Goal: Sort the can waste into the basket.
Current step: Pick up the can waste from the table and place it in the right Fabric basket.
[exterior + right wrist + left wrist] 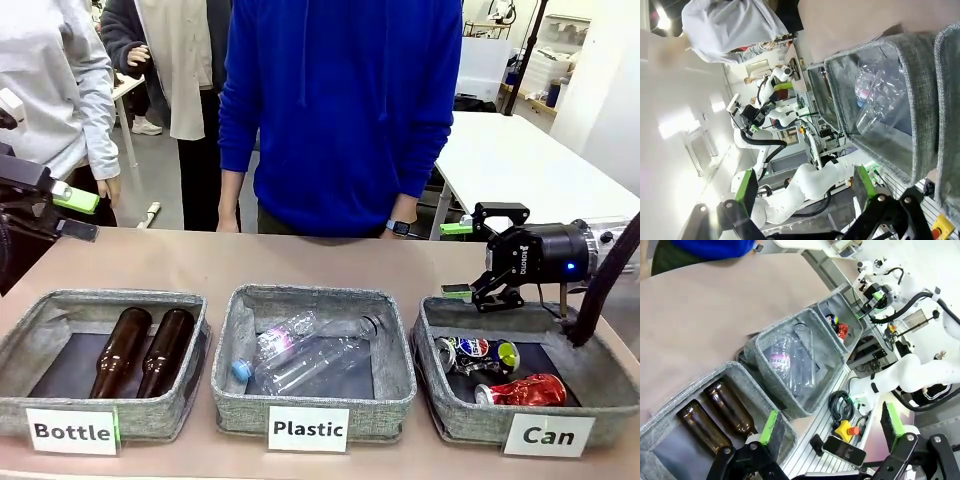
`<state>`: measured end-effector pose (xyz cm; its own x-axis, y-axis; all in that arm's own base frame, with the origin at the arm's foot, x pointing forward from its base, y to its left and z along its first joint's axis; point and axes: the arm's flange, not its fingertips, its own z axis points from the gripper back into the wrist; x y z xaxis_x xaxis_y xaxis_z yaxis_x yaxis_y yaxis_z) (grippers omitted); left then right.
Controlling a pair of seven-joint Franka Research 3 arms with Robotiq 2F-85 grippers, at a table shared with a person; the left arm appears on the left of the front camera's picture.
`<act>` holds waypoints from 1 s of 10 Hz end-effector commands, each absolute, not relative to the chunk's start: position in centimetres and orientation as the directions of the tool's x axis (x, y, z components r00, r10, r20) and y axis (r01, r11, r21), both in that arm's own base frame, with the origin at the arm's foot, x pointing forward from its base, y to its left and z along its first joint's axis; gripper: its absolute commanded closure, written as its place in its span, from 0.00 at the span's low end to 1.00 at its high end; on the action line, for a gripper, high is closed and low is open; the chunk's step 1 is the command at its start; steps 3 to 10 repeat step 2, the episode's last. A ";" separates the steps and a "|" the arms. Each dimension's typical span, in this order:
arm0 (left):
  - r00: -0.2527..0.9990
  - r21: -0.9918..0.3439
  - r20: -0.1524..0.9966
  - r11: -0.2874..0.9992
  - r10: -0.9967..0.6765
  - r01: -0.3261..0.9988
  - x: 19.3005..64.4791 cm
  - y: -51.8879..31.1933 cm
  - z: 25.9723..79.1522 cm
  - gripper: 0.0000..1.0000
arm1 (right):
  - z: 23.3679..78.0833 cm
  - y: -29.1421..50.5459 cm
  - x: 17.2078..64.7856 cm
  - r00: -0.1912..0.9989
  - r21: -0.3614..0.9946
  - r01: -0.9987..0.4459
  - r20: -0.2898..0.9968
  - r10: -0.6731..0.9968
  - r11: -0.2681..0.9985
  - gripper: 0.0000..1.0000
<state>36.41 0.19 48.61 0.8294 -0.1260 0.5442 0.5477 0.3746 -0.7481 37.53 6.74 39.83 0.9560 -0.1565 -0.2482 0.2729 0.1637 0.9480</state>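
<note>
Three baskets [600,395], two brown bottles [120,350], two crushed cans [480,355], and seemingly two clear plastic bottles [300,362].

Left tool [75,213] partly cut off by frame edge; print on crushed cans [500,370] perhaps unreadable.

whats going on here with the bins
Two robot arms are sorting waste into three labelled fabric baskets. The Can basket already holds two crushed cans; the right gripper hangs open and empty above its far edge. The left gripper is open too, off at the table's left side. Brown glass bottles lie in the Bottle basket, clear plastic bottles in the Plastic one. A person in blue stands across the table.
</note>
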 end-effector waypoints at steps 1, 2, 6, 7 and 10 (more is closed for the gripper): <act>0.820 -0.740 0.553 0.366 -0.146 0.564 36.3 0.5 48.7 0.00 | 40.0 6.9 37.4 0.959 0.949 0.266 -0.243 -0.144 0.168 0.00; 0.820 -0.740 0.553 0.366 -0.146 0.564 36.3 0.5 48.7 0.00 | 40.0 6.9 37.4 0.959 0.949 0.266 -0.243 -0.144 0.168 0.00; 0.820 -0.740 0.553 0.366 -0.146 0.564 36.3 0.5 48.7 0.00 | 40.0 6.9 37.4 0.959 0.949 0.266 -0.243 -0.144 0.168 0.00; 0.820 -0.740 0.553 0.366 -0.146 0.564 36.3 0.5 48.7 0.00 | 40.0 6.9 37.4 0.959 0.949 0.266 -0.243 -0.144 0.168 0.00; 0.820 -0.740 0.553 0.366 -0.146 0.564 36.3 0.5 48.7 0.00 | 40.0 6.9 37.4 0.959 0.949 0.266 -0.243 -0.144 0.168 0.00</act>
